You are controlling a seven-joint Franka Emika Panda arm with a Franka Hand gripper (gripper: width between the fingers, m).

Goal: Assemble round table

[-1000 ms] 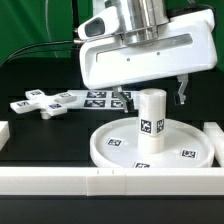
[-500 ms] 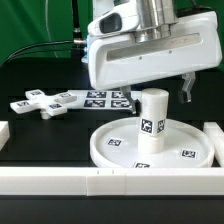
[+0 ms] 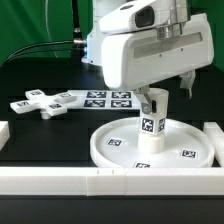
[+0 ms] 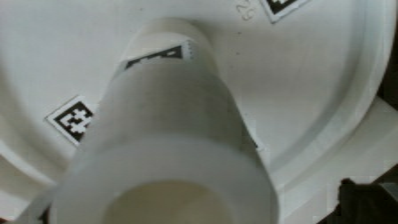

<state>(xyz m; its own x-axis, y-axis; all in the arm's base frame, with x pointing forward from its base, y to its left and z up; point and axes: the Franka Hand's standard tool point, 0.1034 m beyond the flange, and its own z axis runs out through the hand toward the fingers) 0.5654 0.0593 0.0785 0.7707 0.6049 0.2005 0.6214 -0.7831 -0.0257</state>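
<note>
Post [image 3: 151, 128] upright near middle of round disc [image 3: 104, 150] | gripper [image 3: 167, 97] close over post top, jaws apart, nothing held | cross-shaped piece [image 3: 38, 102] flat toward the exterior view's left, beside marker board [image 3: 104, 98].

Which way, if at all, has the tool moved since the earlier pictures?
Yes. Against the unmoved post, the tool has turned and shifted toward the exterior view's right, one finger now partly hiding the post's upper part.
</note>
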